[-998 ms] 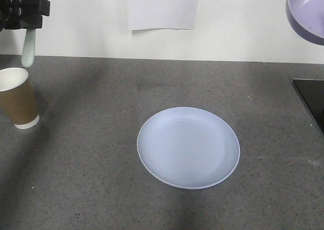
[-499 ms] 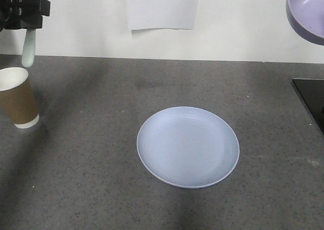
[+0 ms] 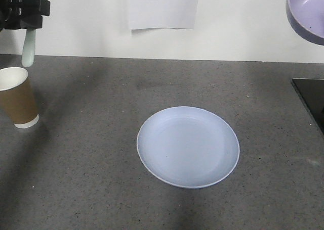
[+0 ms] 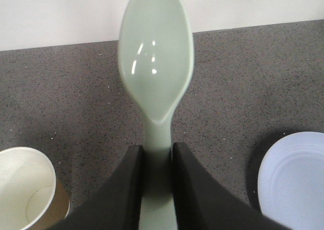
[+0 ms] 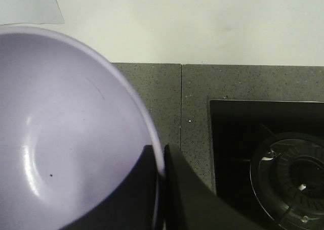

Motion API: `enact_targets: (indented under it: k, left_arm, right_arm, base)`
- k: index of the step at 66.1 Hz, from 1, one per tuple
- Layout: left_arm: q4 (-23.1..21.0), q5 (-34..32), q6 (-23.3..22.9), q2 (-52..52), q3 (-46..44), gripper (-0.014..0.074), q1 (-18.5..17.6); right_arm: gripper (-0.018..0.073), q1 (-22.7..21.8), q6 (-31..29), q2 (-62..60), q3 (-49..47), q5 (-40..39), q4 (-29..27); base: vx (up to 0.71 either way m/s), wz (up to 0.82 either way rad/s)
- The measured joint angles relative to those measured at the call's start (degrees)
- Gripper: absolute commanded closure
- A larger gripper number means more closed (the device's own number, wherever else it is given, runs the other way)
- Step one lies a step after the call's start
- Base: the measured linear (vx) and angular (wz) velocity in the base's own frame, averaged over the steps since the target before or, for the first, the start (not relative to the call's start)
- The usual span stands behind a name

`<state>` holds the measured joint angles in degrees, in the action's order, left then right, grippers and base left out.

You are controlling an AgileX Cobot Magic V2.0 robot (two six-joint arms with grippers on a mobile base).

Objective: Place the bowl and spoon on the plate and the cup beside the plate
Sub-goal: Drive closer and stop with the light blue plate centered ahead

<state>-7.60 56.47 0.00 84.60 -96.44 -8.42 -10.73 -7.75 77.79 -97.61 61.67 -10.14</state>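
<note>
The pale blue-lilac plate [image 3: 188,147] lies bare in the middle of the grey counter; its edge shows at the lower right of the left wrist view [image 4: 296,174]. High at the top left, my left gripper [image 4: 157,151] is shut on the handle of the mint-green spoon [image 4: 156,58], which is held head up [image 3: 29,50] above the counter. The brown paper cup [image 3: 16,97] stands upright at the far left, just below the spoon [image 4: 25,189]. My right gripper [image 5: 162,156] is shut on the rim of the lavender bowl [image 5: 66,129], held high at the top right [image 3: 305,12].
A black gas hob [image 5: 273,164] sits at the counter's right edge [image 3: 310,96], below the held bowl. A white sheet of paper [image 3: 163,7] hangs on the back wall.
</note>
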Motion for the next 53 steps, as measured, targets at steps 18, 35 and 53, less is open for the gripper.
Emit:
enact_targets:
  k: [18,35,53]
  left_arm:
    - [0.00,0.00,0.00,0.00,0.00,0.0603,0.00]
    - [0.00,0.00,0.00,0.00,0.00,0.0603,0.00]
    - [0.00,-0.46,0.00,0.00,0.00,0.0603,0.00]
  right_arm:
    - [0.0565,0.00,0.00,0.00,0.00,0.00,0.00]
    - [0.0565,0.00,0.00,0.00,0.00,0.00,0.00]
    - [0.0565,0.00,0.00,0.00,0.00,-0.23,-0.06]
  base:
    - [0.00,0.00]
    - [0.00,0.00]
    - [0.00,0.00]
